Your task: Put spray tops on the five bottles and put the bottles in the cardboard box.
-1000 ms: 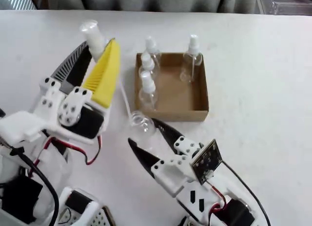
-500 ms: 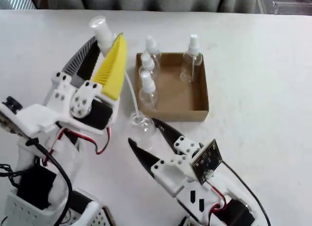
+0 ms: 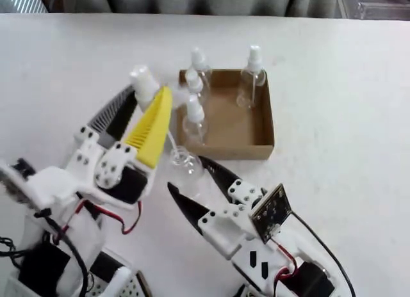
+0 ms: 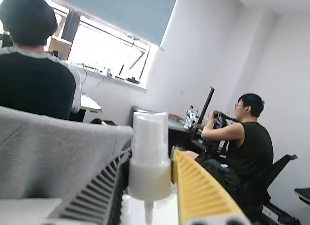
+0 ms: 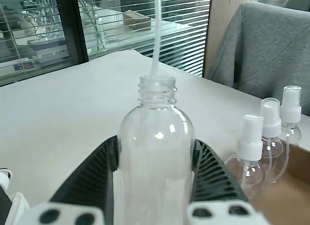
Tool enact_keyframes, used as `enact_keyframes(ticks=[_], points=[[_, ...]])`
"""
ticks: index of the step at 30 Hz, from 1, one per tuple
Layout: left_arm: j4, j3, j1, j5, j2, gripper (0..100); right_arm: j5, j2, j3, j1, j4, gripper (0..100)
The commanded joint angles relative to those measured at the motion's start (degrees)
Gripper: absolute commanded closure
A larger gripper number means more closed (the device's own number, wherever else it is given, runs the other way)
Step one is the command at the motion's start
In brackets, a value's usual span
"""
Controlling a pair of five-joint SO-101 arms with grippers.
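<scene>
Swinging toward the box since a second ago, the left gripper (image 3: 148, 95) is bringing the spray top (image 3: 142, 81) lower and closer, so its tube (image 3: 172, 142) is now reaching the open bottle (image 3: 184, 162). The right gripper (image 3: 188, 173) is keeping its place.

The white table (image 3: 333, 73) is bearing both arms. The cardboard box (image 3: 224, 150) is sitting near its middle, just beyond the open bottle. The left gripper's grey and yellow fingers are pinching the spray top by its collar, with the cap sticking out above them. The right gripper's black fingers are pressing on both sides of the open bottle (image 5: 155, 133), holding it upright on the table, just outside the box's near wall.

Four capped bottles are standing in the box: three (image 3: 194, 114) in a row along the side nearer the left arm, and one (image 3: 252, 76) at the opposite far corner.

The tube (image 5: 156, 36) is hanging from the spray top, with its lower end meeting the open bottle's mouth.
</scene>
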Motion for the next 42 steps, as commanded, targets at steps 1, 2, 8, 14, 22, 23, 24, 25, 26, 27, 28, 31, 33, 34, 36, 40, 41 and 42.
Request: enact_keyframes(ticks=[1, 2, 8, 14, 22, 23, 24, 25, 26, 27, 28, 31, 33, 34, 36, 40, 41, 42], points=[[0.26, 3.87, 0.92, -0.35, -3.47, 98, 0.7, -0.31, -0.53, 0.84, -0.22, 98.2], [0.26, 4.66, 1.27, -0.35, -4.26, 98, 0.7, -0.31, -0.53, 0.84, -0.22, 98.2], [0.79, 7.91, 2.24, -0.26, -7.69, 98, 0.7, -0.31, -0.7, 0.84, -0.22, 98.2], [0.79, 13.89, 6.2, -0.26, -11.91, 98, 0.7, -0.31, -0.7, 0.84, -0.22, 98.2], [9.76, 14.95, 9.27, -0.26, -16.84, 98, 0.7, -0.31, -0.7, 0.84, -0.22, 98.2], [10.55, 14.95, 9.27, -0.26, -17.36, 98, 0.7, -0.31, -0.79, 0.84, -0.22, 98.2], [11.08, 15.03, 9.27, -0.26, -17.8, 98, 0.7, -0.31, -0.79, 0.84, -0.22, 98.2], [11.6, 15.03, 9.27, -0.26, -18.15, 98, 0.7, -0.31, -0.88, 0.84, -0.22, 98.2], [12.31, 15.12, 9.27, -0.26, -18.42, 98, 0.7, -0.31, -0.88, 0.84, -0.22, 98.2], [13.01, 15.12, 9.27, -0.26, -18.51, 98, 0.7, -0.31, -0.88, 0.84, -0.22, 98.2], [13.63, 15.12, 9.27, -0.26, -18.59, 98, 0.7, -0.31, -0.88, 0.84, -0.22, 98.2], [14.68, 15.12, 9.27, -0.26, -18.59, 98, 0.7, -0.31, -0.88, 0.84, -0.22, 98.2], [15.21, 15.12, 9.27, -0.26, -18.68, 98, 0.7, -0.31, -0.88, 0.84, -0.22, 98.2], [15.38, 15.12, 9.27, -0.26, -18.68, 98, 0.7, -0.31, -0.88, 0.84, -0.22, 98.2], [15.38, 15.12, 9.27, -0.26, -18.68, 98, 0.7, -0.31, -0.88, 0.84, -0.22, 98.2], [14.86, 15.12, 9.27, -0.26, -18.68, 98, 0.7, -0.4, -0.88, 0.84, -0.22, 98.2], [14.86, 15.12, 9.27, -0.26, -18.68, 98, 0.7, -0.4, -0.88, 0.84, -0.22, 98.2], [14.68, 15.12, 9.27, -0.26, -18.59, 98, 0.7, -0.4, -0.88, 0.84, -0.22, 98.2]])
